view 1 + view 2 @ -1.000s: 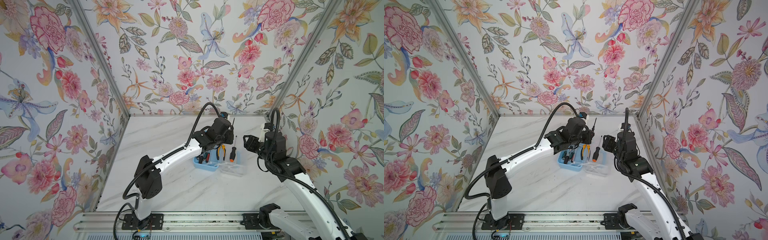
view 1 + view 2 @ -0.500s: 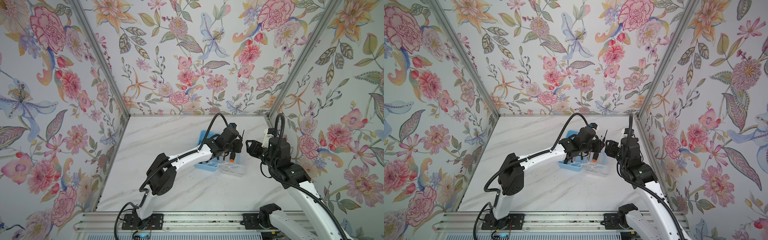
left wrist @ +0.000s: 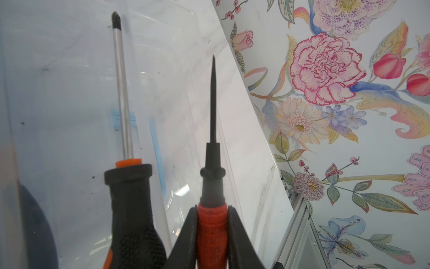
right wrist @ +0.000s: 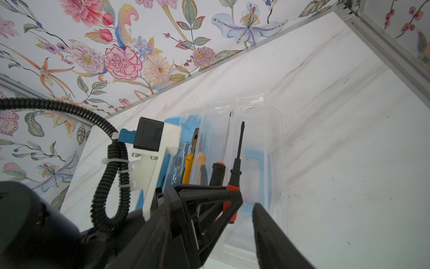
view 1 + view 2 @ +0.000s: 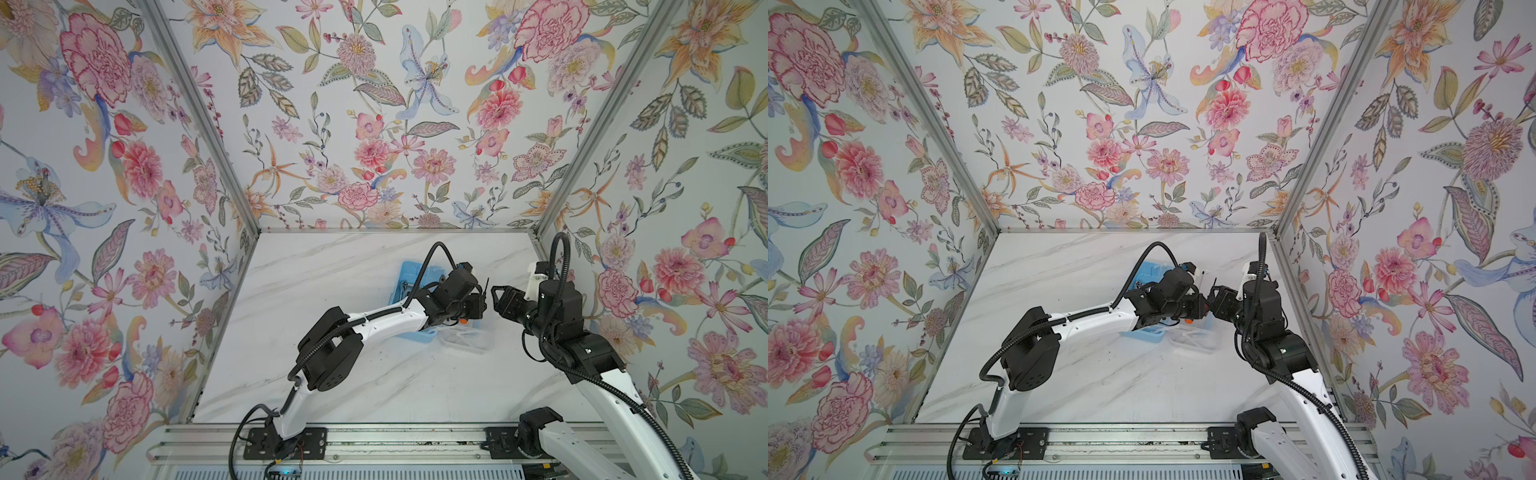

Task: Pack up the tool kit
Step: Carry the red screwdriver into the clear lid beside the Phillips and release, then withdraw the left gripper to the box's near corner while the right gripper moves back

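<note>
One slim red-handled screwdriver [image 3: 212, 177] sits clenched in the left tool [image 3: 212, 209] over the clear half of the blue plastic kit case [image 4: 174, 123]; the right tool [image 4: 248, 201] gapes empty. Placing, I'd judge; next, lower it in.

Robot test cell of laboratory type. Closed on three sides by flower-print wall panels [image 5: 374, 124], joined by bare aluminium corner profiles [image 5: 208, 129] behind and to either side of the left gripper [image 3: 212, 208] and right gripper [image 4: 247, 201]. Below both grippers, a white marble-pattern tabletop [image 5: 332, 270]. Well apart from the grippers, at the base end, an aluminium rail [image 5: 395, 440] carrying black mounting plates [image 5: 257, 444]. Along the arm behind the left gripper, corrugated cable conduit [image 4: 109, 181].
</note>
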Tool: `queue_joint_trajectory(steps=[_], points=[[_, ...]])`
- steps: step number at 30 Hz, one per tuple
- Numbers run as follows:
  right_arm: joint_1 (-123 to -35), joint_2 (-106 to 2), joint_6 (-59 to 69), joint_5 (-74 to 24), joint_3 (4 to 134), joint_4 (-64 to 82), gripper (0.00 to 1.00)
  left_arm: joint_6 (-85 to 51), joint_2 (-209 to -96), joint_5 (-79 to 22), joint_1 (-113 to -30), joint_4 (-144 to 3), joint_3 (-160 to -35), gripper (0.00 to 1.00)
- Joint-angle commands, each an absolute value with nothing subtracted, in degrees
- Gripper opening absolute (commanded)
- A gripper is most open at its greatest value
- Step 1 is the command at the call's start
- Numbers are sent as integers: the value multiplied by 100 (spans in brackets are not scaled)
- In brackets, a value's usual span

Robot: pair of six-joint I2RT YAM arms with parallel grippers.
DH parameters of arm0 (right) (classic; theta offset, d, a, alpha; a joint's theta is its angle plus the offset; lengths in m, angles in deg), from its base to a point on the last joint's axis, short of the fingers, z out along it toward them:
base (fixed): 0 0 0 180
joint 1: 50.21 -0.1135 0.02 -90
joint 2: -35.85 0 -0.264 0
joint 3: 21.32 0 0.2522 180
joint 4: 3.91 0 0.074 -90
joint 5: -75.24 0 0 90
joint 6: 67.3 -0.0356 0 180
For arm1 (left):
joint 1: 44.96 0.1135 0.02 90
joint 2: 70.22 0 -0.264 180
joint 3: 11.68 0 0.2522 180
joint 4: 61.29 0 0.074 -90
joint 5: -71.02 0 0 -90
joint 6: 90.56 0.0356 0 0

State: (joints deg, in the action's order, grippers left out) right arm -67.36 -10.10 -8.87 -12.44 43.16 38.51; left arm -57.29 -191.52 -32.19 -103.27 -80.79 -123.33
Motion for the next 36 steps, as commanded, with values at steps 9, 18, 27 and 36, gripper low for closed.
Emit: queue_joint_trajectory(steps=[9, 18, 27, 36], points=[[-6717, -980, -947, -1273, 4210, 3954, 59, -5848, -19254, -3376, -10385, -7883, -12230, 31], [-6668, -965, -903, -1034, 4374, 3980, 60, -4986, -18573, -2673, -10112, -8225, -12116, 44], [-6185, -864, -1059, -1456, 4020, 4350, 61, -3449, -17498, -1486, -8304, -9264, -11272, 49], [-6093, -823, -1367, -1663, 3688, 4968, 64, -2578, -18437, -1821, -7419, -9017, -11856, 50]])
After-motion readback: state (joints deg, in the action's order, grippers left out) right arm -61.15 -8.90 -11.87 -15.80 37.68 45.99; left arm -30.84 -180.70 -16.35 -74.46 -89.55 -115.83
